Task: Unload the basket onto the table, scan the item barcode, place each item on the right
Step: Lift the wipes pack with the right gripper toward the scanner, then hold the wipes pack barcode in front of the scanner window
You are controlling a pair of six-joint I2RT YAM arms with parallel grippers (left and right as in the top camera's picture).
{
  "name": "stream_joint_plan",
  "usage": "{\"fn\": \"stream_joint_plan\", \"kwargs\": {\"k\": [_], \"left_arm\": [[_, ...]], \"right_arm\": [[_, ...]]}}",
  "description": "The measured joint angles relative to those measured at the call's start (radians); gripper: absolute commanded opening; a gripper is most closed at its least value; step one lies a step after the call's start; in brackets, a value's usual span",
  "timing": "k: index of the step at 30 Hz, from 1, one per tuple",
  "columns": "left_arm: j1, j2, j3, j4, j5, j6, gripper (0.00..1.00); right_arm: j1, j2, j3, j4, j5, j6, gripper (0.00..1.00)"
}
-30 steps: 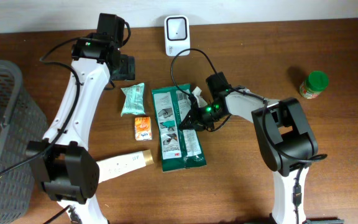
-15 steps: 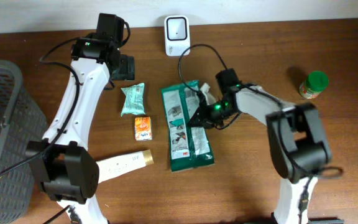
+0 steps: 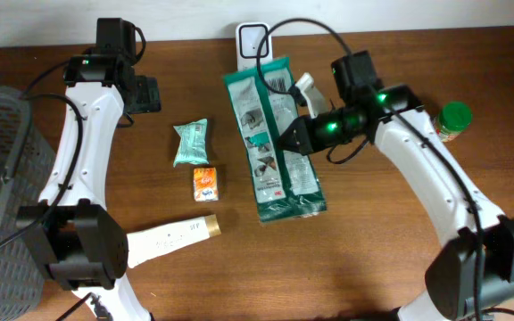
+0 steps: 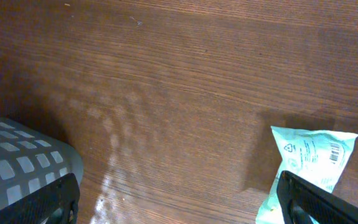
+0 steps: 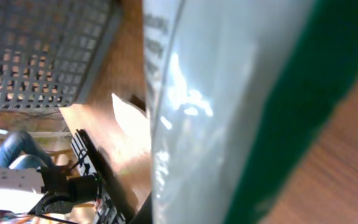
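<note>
The green packet (image 3: 273, 134) is swinging up toward the scanner (image 3: 252, 36), with the right gripper (image 3: 294, 135) clamping its middle. The left gripper (image 4: 180, 200) is gaping wide.

The long package (image 3: 268, 116) stretches front to back over the middle of the surface (image 3: 364, 241), its far end apparently overlapping the scanner (image 3: 251, 33) at the back edge. Left of it lies a small packet (image 3: 189, 143), with a small box (image 3: 205, 182) just before that and a tube (image 3: 172, 237) nearer the front. The basket (image 3: 7, 134) stands far left, and the jar (image 3: 451, 122) is well apart at the right.
</note>
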Motion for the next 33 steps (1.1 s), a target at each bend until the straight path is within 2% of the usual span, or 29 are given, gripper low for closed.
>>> {"fn": "stream_joint_plan", "kwargs": {"k": [4, 17, 18, 22, 23, 24, 25, 27, 30, 33], "left_arm": [[0.0, 0.0, 0.0, 0.0, 0.0, 0.0, 0.99], [0.0, 0.0, 0.0, 0.0, 0.0, 0.0, 0.99], [0.0, 0.0, 0.0, 0.0, 0.0, 0.0, 0.99], [0.0, 0.0, 0.0, 0.0, 0.0, 0.0, 0.99], [0.0, 0.0, 0.0, 0.001, 0.0, 0.0, 0.99], [0.0, 0.0, 0.0, 0.0, 0.0, 0.0, 0.99], [0.0, 0.0, 0.0, 0.0, 0.0, 0.0, 0.99], [0.0, 0.0, 0.0, 0.0, 0.0, 0.0, 0.99], [0.0, 0.0, 0.0, 0.001, 0.0, 0.0, 0.99], [0.0, 0.0, 0.0, 0.002, 0.0, 0.0, 0.99]], "right_arm": [[0.002, -0.01, 0.155, -0.14, -0.008, -0.089, 0.04], [0.046, -0.011, 0.229, -0.134, -0.005, -0.08, 0.04], [0.05, -0.011, 0.229, -0.106, 0.053, -0.075, 0.04], [0.116, -0.006, 0.233, 0.039, 0.537, -0.035, 0.04], [0.152, 0.017, 0.236, 0.083, 0.769, -0.034, 0.04], [0.166, 0.035, 0.236, 0.097, 0.866, -0.035, 0.04], [0.185, 0.093, 0.238, 0.164, 1.072, -0.046, 0.04], [0.191, 0.184, 0.236, 0.303, 1.316, -0.085, 0.04], [0.192, 0.338, 0.238, 0.694, 1.659, -0.262, 0.04], [0.201, 0.492, 0.243, 1.111, 1.822, -0.593, 0.04]]}}
